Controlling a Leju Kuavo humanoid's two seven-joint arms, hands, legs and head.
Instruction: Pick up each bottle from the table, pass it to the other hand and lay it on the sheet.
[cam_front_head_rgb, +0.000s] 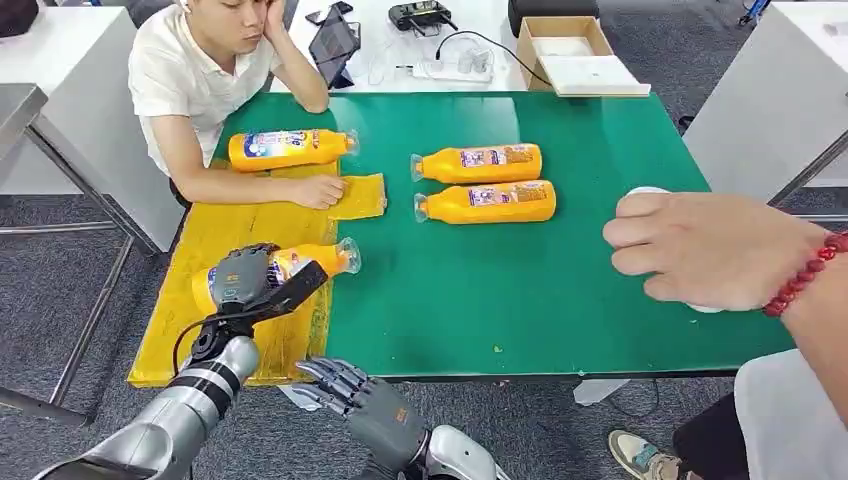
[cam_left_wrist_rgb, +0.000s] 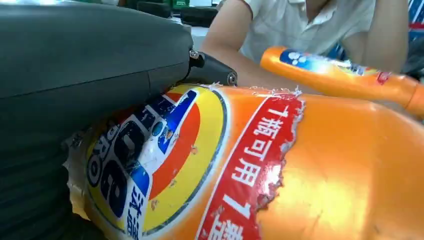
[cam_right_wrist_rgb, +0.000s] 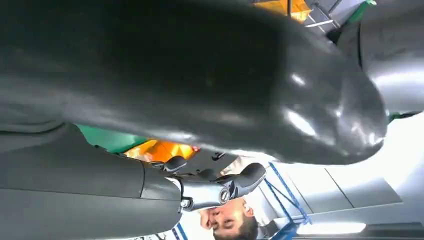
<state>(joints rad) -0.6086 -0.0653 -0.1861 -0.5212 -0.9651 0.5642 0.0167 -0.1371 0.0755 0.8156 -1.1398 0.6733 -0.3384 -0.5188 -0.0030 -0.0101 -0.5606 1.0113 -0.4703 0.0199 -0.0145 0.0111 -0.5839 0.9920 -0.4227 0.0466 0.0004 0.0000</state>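
L arm (cam_front_head_rgb: 190, 400) reaches up from low left, L hand (cam_front_head_rgb: 245, 278) wrapped over a bottle (cam_front_head_rgb: 300, 262), fingers on top, thumb out to the side. R hand (cam_front_head_rgb: 360, 395) sits low at table edge, palm down, fingers spread, holding nothing.

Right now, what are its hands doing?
Left hand grips orange plastic bottle over yellow sheet. Right hand open, below table edge. Seated person's hand rests on sheet.
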